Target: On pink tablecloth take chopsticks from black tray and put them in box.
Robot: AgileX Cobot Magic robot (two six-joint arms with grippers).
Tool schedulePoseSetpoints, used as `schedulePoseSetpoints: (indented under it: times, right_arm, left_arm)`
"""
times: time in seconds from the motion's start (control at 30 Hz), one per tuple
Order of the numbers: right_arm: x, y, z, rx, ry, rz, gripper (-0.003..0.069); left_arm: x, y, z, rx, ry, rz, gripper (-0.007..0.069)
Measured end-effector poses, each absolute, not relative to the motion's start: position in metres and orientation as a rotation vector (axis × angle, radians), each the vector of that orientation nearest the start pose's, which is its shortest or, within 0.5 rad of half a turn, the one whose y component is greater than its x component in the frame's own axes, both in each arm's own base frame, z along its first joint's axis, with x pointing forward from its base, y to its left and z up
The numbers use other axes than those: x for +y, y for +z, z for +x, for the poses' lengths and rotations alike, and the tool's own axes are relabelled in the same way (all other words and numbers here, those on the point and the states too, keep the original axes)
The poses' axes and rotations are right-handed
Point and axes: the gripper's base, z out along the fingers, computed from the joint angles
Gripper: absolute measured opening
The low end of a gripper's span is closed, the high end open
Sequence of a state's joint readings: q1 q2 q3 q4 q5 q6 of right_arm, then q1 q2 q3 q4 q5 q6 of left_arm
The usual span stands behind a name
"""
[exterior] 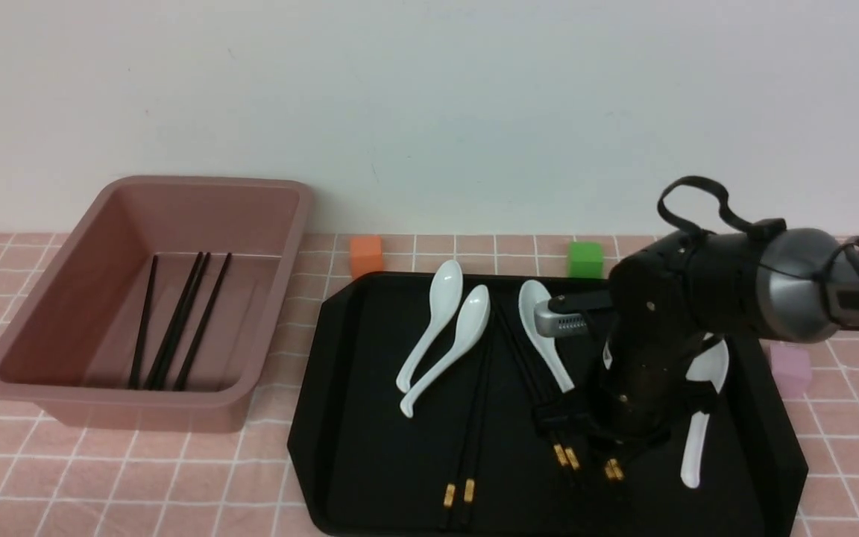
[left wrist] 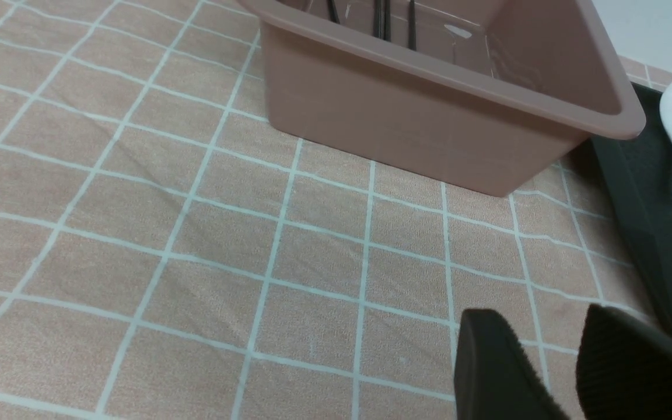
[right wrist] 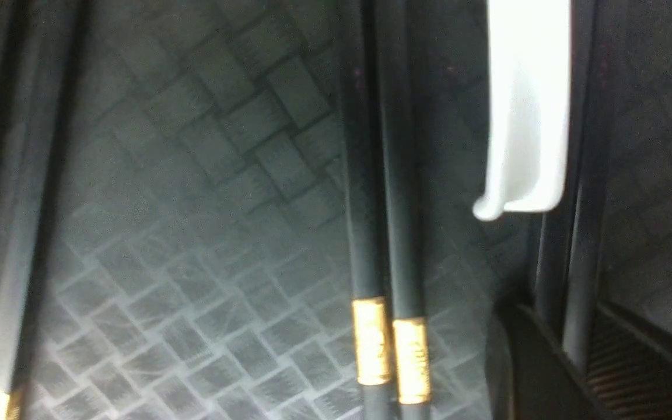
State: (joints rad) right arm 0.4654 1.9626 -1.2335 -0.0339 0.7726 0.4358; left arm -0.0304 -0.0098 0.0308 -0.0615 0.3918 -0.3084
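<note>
The black tray (exterior: 370, 418) lies on the pink tablecloth (exterior: 101, 477). It carries three pairs of black chopsticks with gold bands: one pair (exterior: 469, 440) left of centre, one (exterior: 549, 406) in the middle, and one (exterior: 613, 468) under my right gripper (exterior: 612, 451). In the right wrist view my right gripper (right wrist: 563, 318) is shut on this last pair of chopsticks (right wrist: 566, 256), low on the tray. The box (exterior: 273, 298) stands at the left with several chopsticks (exterior: 176, 321) in it. My left gripper (left wrist: 552, 344) is open and empty above the cloth, near the box (left wrist: 429, 134).
Several white soup spoons (exterior: 444, 335) lie on the tray; one (exterior: 702, 418) is right beside my right gripper, and its handle (right wrist: 525, 116) lies next to the held pair. An orange cube (exterior: 366, 255), a green cube (exterior: 584, 259) and a lilac cube (exterior: 789, 369) sit around the tray.
</note>
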Motion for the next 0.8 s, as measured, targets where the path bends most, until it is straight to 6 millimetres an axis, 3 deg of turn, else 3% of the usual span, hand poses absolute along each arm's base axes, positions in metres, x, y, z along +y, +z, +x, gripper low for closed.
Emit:
schedulePoseSetpoints:
  times: [0.2,0.4,0.5,0.6,0.7,0.8]
  right_arm:
    - [0.144,0.162,0.326,3.026,-0.046,-0.087,0.0146]
    - [0.127,0.235,0.304,2.912,-0.071,-0.103,0.0146]
    - [0.127,0.261,0.293,2.844,-0.024,-0.111,0.0146]
    - [0.142,0.289,0.282,2.75,0.082,-0.154,0.0146]
    - [0.172,0.315,0.28,2.644,0.197,-0.244,0.0146]
    - [0.218,0.336,0.283,2.525,0.312,-0.364,0.0146]
  left_arm:
    - [-0.004,0.168,0.052,1.882,-0.291,-0.302,0.0238]
    - [-0.004,0.168,0.052,1.882,-0.291,-0.302,0.0239]
    - [-0.004,0.168,0.052,1.882,-0.291,-0.302,0.0239]
    - [-0.004,0.168,0.052,1.882,-0.291,-0.302,0.0239]
    - [-0.004,0.168,0.052,1.882,-0.291,-0.302,0.0239]
    - [-0.004,0.168,0.052,1.882,-0.291,-0.302,0.0239]
